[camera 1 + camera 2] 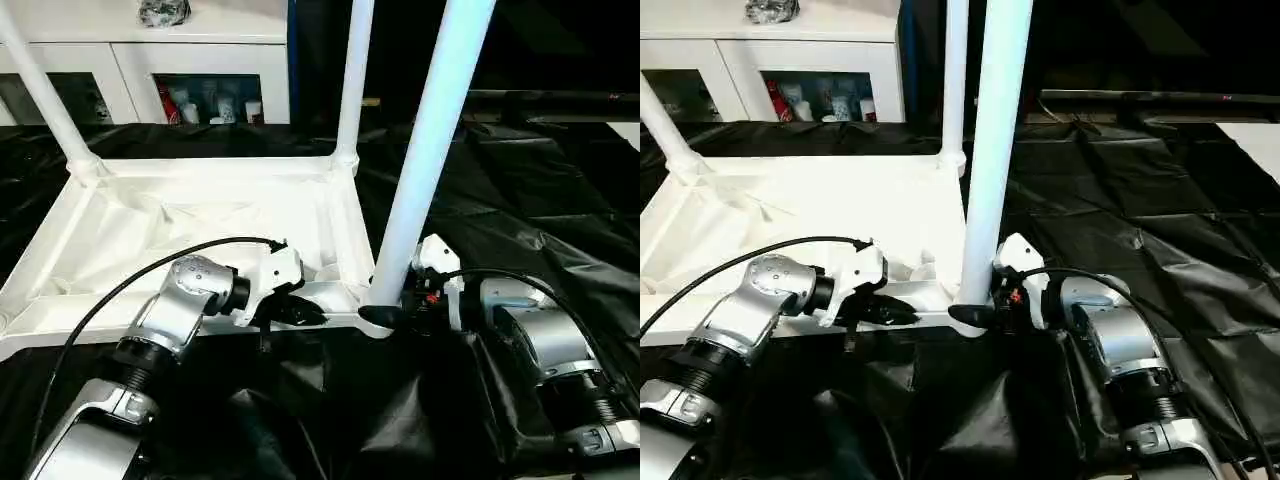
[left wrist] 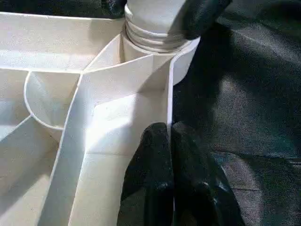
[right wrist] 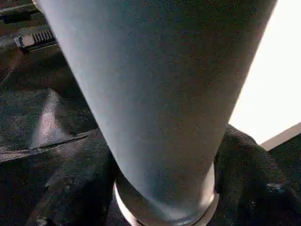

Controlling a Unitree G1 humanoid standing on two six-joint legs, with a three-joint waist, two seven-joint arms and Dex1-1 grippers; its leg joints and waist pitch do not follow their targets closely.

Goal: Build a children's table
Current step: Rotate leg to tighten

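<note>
The children's table lies upside down on a black sheet, and its white tabletop (image 1: pixel 200 215) shows its ribbed underside. Three white legs stand up from corner sockets: two at the far corners (image 1: pixel 352 80) (image 1: pixel 45 100) and one at the near right corner (image 1: pixel 425 150). My left gripper (image 2: pixel 170 155) is shut on the thin near rim wall, just left of that corner. My right gripper (image 1: pixel 388 310) reaches in from the right. Its black fingers (image 2: pixel 202 19) sit against both sides of the near right leg's base (image 3: pixel 160 117).
The black sheet (image 1: pixel 500 200) covers the work table, wrinkled to the right and in front. A white glass-door cabinet (image 1: pixel 150 60) stands behind the tabletop with small items on its shelf. A dark bar (image 1: pixel 560 100) runs along the far right.
</note>
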